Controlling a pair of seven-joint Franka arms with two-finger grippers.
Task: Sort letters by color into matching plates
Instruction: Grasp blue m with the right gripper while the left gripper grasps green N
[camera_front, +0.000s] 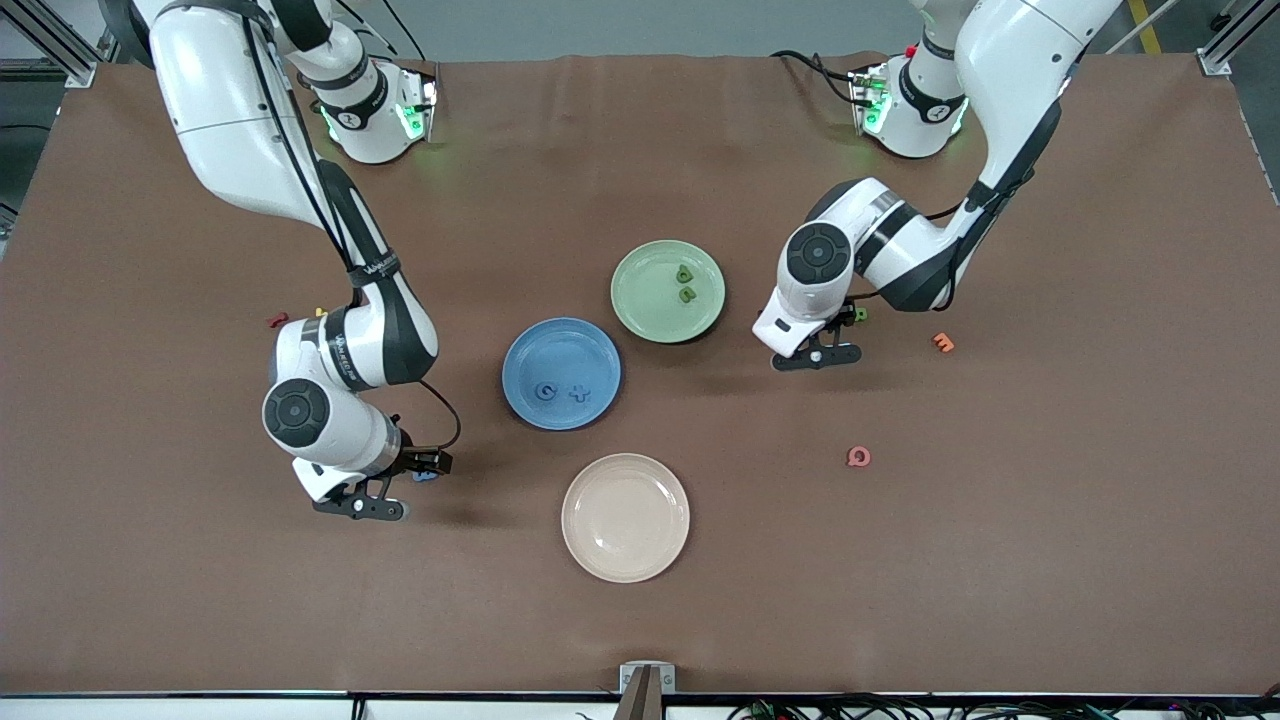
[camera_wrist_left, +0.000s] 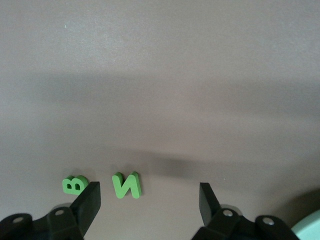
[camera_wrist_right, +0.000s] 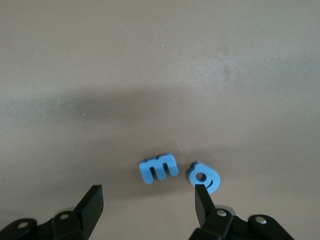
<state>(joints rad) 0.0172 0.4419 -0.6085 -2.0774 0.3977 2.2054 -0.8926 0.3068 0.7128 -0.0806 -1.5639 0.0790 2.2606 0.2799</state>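
The left gripper (camera_wrist_left: 148, 200), jaws spread, is low over green letters B (camera_wrist_left: 74, 184) and N (camera_wrist_left: 127, 184) beside the green plate (camera_front: 640, 310). The right gripper (camera_wrist_right: 148, 205), jaws spread, is over blue letters m (camera_wrist_right: 158, 168) and a (camera_wrist_right: 203, 176), toward the right arm's end from the blue plate (camera_front: 530, 345)

Two letters (camera_front: 685, 284) lie in one plate (camera_front: 640, 318), two more (camera_front: 562, 392) in its neighbour (camera_front: 520, 395).

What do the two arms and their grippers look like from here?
Both arms are glossy white with black joint bands and round dark grey joint caps. Thin black cables run along them, and green lights glow at the bases. The left gripper and right gripper have black, wedge-shaped fingers with silver screws on their mounts.
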